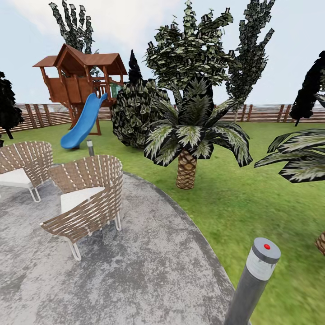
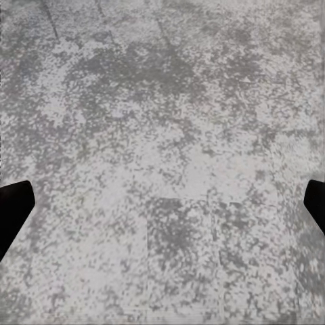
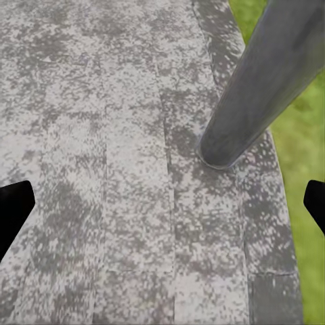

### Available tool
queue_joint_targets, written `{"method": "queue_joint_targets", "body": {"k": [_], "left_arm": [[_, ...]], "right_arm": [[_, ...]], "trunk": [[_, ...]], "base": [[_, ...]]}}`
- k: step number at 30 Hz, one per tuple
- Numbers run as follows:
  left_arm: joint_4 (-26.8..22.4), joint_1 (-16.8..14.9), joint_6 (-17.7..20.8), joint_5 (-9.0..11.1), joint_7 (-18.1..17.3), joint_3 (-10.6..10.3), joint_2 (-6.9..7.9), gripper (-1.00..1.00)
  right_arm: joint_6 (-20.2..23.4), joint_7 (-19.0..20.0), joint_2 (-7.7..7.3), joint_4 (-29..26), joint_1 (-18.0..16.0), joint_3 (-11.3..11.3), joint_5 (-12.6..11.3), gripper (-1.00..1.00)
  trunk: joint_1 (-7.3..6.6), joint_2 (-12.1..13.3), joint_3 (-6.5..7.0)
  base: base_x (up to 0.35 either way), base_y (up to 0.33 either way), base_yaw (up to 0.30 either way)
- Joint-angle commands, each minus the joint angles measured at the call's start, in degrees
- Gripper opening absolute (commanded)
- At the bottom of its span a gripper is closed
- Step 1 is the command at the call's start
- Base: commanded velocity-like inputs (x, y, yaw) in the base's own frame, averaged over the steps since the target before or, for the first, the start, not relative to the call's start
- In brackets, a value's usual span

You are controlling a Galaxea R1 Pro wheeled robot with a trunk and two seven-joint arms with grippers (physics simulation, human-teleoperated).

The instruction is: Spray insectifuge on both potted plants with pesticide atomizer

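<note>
The garden lawn (image 1: 253, 198) spreads beyond a grey paved patch (image 1: 149, 271), ringed by a brown slat fence (image 1: 266, 113). The pesticide atomizer and the two potted plants are out of view. My left gripper (image 2: 162, 210) hangs open over bare grey paving, its dark fingertips (image 2: 13, 206) at the picture's two sides. My right gripper (image 3: 162, 210) is open too, above the paving's edge, with a grey lamp post (image 3: 271, 81) rising just ahead of it beside a strip of grass (image 3: 298, 156).
The lamp post (image 1: 255, 282) with a red dot stands close at the front right. Two wicker chairs (image 1: 88, 198) sit on the paving at left. A scaly-trunked palm (image 1: 187, 140), bushes, a second palm's fronds (image 1: 302, 158) and a wooden playhouse with a blue slide (image 1: 83, 122) stand on the lawn.
</note>
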Motion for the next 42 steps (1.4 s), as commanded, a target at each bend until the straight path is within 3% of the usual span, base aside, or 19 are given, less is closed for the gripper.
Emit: {"method": "queue_joint_targets", "body": {"k": [1,10,28,42], "left_arm": [[0.1,0.0,-0.2,0.0,-0.1,0.0,0.15,1.00],[0.2,0.0,-0.2,0.1,0.0,0.2,0.50,1.00],[0.3,0.0,-0.2,0.2,0.1,0.4,0.55,1.00],[0.2,0.0,-0.2,0.3,0.1,0.6,0.57,1.00]], "right_arm": [[-0.2,0.0,0.00,0.0,0.0,0.0,0.0,1.00],[-0.2,0.0,0.01,0.1,0.0,0.1,0.0,1.00],[-0.2,-0.1,0.14,0.3,0.0,0.3,-0.1,1.00],[-0.1,-0.1,0.45,0.2,0.0,-0.1,-0.3,1.00]], "trunk": [[0.00,0.0,-0.06],[0.00,0.0,-0.06],[0.00,0.0,-0.06],[0.00,0.0,-0.06]], "base": [[0.000,0.000,0.000],[-0.053,0.032,0.000],[-0.274,0.167,0.000],[-0.210,0.016,-0.061]]}}
